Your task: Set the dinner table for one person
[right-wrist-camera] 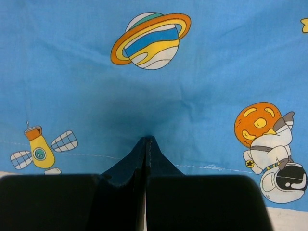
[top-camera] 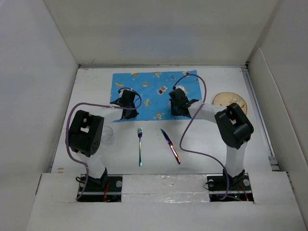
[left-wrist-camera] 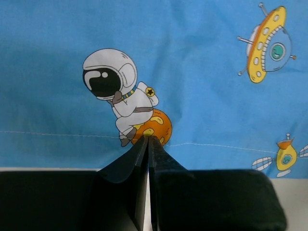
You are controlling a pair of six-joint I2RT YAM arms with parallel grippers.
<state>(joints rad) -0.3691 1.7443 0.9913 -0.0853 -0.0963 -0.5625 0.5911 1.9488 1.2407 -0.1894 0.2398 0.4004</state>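
The dinner table (top-camera: 154, 166) is the broad white surface under everything, running from the arm bases out to the back wall. It is rigid, smooth and matte and is not something to pick up. Light things set on it should slide easily, so it likely gives little grip.

A clear glass (top-camera: 107, 135) stands beside the left arm's elbow. A fork (top-camera: 140, 146) and a knife (top-camera: 170, 145) lie to the right of it, apart from each other and short of the cloth.

Farther out, both arms reach forward and inward with their wrists pitched down. The left gripper (top-camera: 129, 114) and the right gripper (top-camera: 177, 113) sit at the near hem of the blue placemat (top-camera: 154, 86), well apart along it.

Each pair of jaws is pressed together, with the tips meeting right at the stitched hem. Creases in the cloth run toward the right tips, so each probably pinches that edge.

The cloth looks thin, limp and light. The hem is the sensible place to take hold, at two spread points so it travels flat rather than bunching.

Beyond the right elbow a wooden plate (top-camera: 226, 98) rests off the cloth.
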